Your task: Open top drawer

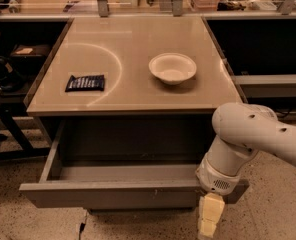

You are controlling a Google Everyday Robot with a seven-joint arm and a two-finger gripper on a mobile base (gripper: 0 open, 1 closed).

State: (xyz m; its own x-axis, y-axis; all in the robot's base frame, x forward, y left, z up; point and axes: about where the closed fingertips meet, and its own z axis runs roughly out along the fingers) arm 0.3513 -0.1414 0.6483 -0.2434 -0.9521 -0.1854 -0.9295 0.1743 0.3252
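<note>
One gripper [210, 220] hung at the lower right of the frame, just in front of the top drawer [113, 194] panel; its grip state could not be told. The drawer stood pulled well out at lower centre, interior exposed. Opening appeared still under way, with more pulling left.

Wide grey handleless top drawer [113, 196] stands open beneath a tan-topped table [133, 39], deep box exposed. White jointed robot arm [248, 134] at near right; its pale gripper [209, 221] points down at the front panel's right end. On the tabletop: round white bowl [172, 68] right, dark flat snack packet [85, 82] left.
</note>
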